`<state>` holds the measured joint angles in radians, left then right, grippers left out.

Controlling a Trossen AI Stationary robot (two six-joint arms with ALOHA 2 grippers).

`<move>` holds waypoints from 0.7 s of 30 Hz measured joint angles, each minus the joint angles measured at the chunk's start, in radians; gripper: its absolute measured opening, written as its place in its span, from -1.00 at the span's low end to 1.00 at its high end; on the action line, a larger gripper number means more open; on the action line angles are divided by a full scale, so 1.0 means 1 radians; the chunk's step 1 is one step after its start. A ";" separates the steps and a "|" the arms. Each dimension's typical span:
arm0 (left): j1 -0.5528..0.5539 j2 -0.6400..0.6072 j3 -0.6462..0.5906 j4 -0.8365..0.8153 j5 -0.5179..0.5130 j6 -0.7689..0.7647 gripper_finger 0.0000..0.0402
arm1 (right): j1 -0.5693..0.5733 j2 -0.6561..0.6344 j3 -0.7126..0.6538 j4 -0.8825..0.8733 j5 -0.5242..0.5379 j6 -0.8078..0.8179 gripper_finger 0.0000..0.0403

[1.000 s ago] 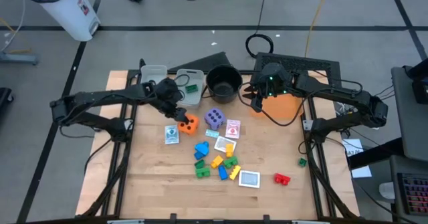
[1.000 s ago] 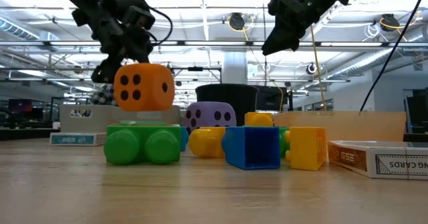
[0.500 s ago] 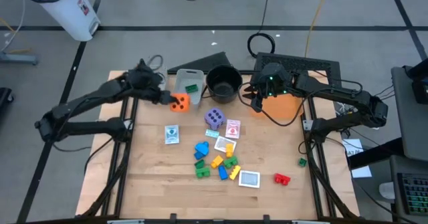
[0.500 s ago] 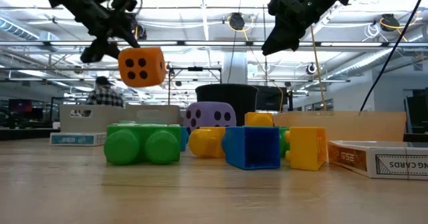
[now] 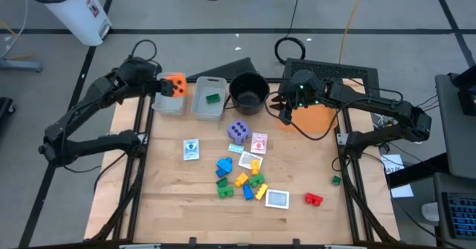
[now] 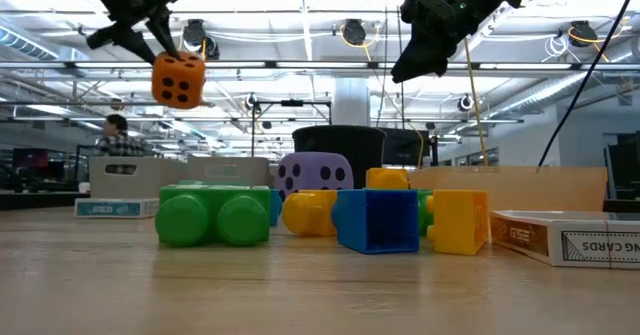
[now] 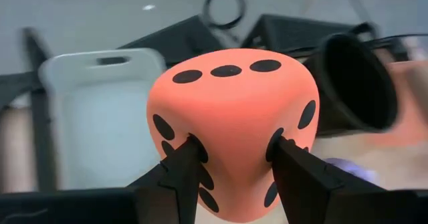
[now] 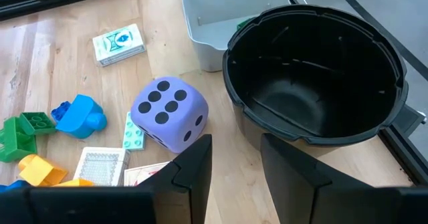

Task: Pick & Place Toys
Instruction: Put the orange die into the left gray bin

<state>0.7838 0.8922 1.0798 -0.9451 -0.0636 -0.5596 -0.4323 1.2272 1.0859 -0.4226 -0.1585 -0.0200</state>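
Low view, nearest first: a green block lies with its long axis across the picture, studs toward the camera; beside it sit a blue block and a yellow block, with the purple die behind them. Up in the air, the orange die hangs tilted, its four-dot face toward the camera, pinched by the left gripper. A cube, so no long axis to call.

From the left wrist, the two dark fingers press into opposite faces, three-dot face on top. From above, the left arm stretches to the far-left corner, carrying the die over the left grey bin. The second bin holds a green block.

The right gripper hovers beside the black pot, elbow bent, fingers a little apart on nothing.
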 joint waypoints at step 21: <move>0.250 0.294 0.052 -0.059 0.016 0.109 -0.20 | 0.000 0.000 0.000 0.000 0.000 0.008 -0.38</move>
<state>1.0334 1.1861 1.1316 -1.0046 -0.0474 -0.4503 -0.4322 1.2274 1.0859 -0.4229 -0.1585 -0.0120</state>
